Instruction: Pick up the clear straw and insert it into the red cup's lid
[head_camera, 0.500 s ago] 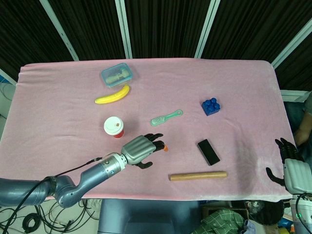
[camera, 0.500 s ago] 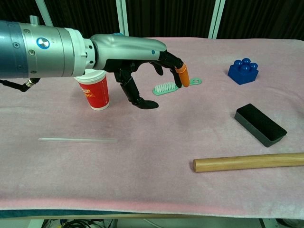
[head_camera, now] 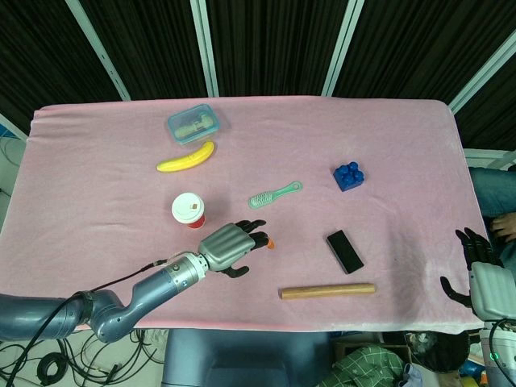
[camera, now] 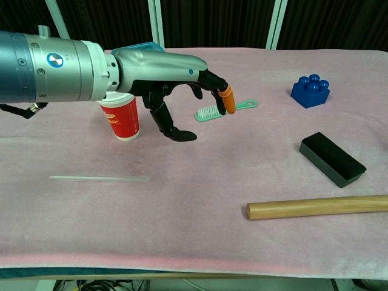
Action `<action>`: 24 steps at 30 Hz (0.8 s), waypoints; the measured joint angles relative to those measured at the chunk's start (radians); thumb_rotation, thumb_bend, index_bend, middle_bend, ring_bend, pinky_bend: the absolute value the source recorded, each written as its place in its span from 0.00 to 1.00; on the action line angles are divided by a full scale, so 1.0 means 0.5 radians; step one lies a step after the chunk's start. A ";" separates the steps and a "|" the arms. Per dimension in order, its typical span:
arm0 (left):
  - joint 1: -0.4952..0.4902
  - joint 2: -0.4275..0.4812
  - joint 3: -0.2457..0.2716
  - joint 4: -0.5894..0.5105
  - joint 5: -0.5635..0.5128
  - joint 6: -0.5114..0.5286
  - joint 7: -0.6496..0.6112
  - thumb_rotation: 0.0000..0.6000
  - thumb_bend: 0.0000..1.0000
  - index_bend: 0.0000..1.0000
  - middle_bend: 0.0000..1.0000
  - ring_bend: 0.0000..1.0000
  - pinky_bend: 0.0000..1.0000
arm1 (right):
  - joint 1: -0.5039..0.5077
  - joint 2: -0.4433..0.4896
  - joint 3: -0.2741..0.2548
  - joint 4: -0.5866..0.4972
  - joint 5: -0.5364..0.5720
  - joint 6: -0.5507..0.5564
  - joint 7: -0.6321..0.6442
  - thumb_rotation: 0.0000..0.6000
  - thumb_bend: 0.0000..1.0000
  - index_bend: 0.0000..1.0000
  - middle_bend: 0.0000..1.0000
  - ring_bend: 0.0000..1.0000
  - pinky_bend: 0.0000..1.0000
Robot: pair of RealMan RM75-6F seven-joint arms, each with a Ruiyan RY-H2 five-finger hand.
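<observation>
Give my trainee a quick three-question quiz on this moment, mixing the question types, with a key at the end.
1. True or false: the left hand is holding the clear straw.
2. Which thing lies nearest the front edge of the table? A) banana B) wooden rod C) blue block
3. Fill in: the red cup stands upright with a ____ lid on it.

Key
1. False: the straw lies flat on the pink cloth, apart from the hand, which hangs above the cloth with fingers spread and nothing in them.
2. B
3. White, as the head view shows.
</observation>
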 measured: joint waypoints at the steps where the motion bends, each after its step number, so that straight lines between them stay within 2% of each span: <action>1: 0.001 -0.001 0.002 0.001 0.001 0.001 0.000 1.00 0.36 0.24 0.23 0.01 0.17 | 0.000 0.000 0.000 -0.001 0.000 0.000 0.000 1.00 0.24 0.08 0.03 0.06 0.18; 11: 0.026 -0.013 0.024 -0.002 -0.047 0.078 0.073 1.00 0.36 0.21 0.22 0.01 0.17 | -0.001 0.003 0.007 -0.004 0.012 0.001 0.007 1.00 0.24 0.08 0.03 0.06 0.18; 19: 0.075 -0.022 0.076 -0.169 -0.403 0.281 0.312 1.00 0.35 0.25 0.22 0.01 0.17 | 0.000 0.009 0.003 -0.007 0.006 -0.005 0.014 1.00 0.24 0.08 0.03 0.06 0.18; 24: 0.125 -0.013 0.201 -0.276 -0.581 0.374 0.456 1.00 0.35 0.27 0.21 0.02 0.14 | 0.000 0.010 0.003 -0.008 0.010 -0.008 0.015 1.00 0.24 0.08 0.03 0.06 0.18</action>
